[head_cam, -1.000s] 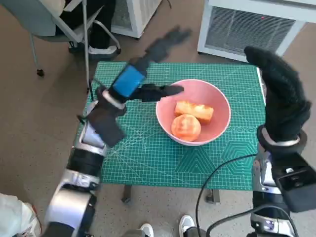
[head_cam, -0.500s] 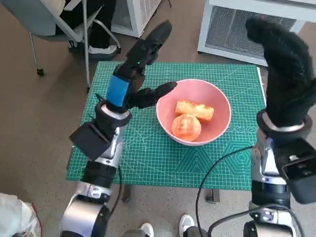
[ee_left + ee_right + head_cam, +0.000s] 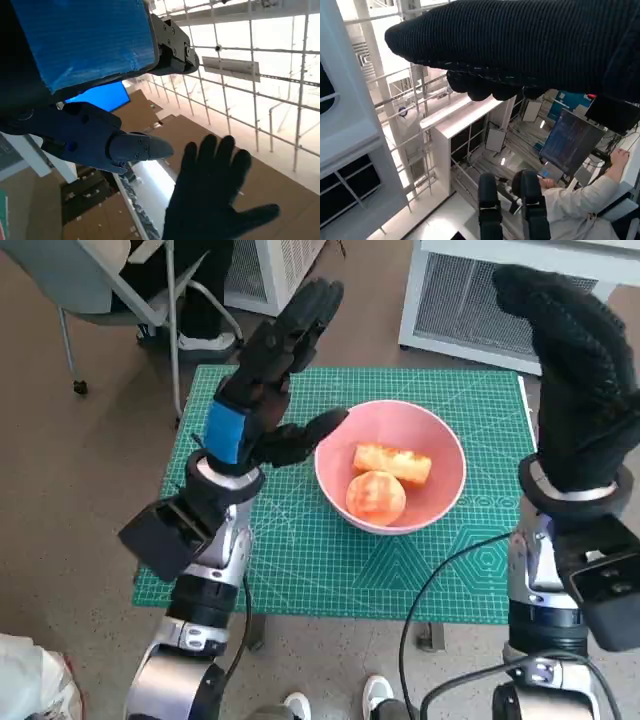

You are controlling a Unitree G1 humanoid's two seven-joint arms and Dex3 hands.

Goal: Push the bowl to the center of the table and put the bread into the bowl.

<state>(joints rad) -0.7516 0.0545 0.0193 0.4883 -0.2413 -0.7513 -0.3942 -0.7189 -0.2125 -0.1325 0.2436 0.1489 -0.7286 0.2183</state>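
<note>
A green cutting mat point(image 3: 300, 560) covers the small table, and the pink bowl point(image 3: 440, 445) sits near its middle. Inside the bowl lie 2 pieces of bread: a long toasted bread piece point(image 3: 392, 462) toward the far side and a round bun point(image 3: 375, 497) just in front of it, touching. The right hand point(image 3: 580, 370) is raised above the table's right edge, fingers held together and holding nothing. The left hand point(image 3: 262, 380) is lifted left of the bowl, fingers extended apart, empty.
</note>
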